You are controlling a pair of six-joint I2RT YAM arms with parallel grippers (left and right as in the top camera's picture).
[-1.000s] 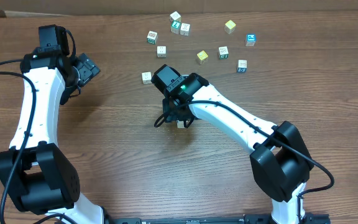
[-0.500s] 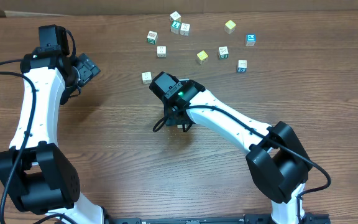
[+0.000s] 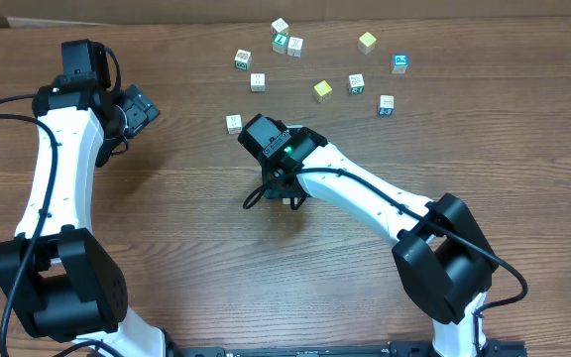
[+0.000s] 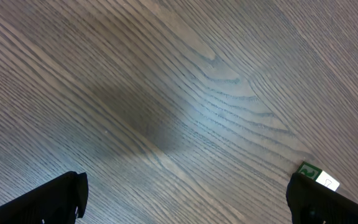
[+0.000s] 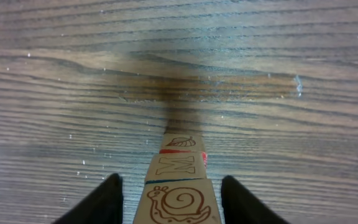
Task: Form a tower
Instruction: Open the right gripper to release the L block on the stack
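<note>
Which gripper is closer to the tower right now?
Right. The right gripper straddles the tower, one finger on each side with a gap showing; the left gripper hangs far off to its left.

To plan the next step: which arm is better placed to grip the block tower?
Right. The right gripper straddles the tower, one finger on each side. The left gripper hangs open over bare table, away from it.
</note>
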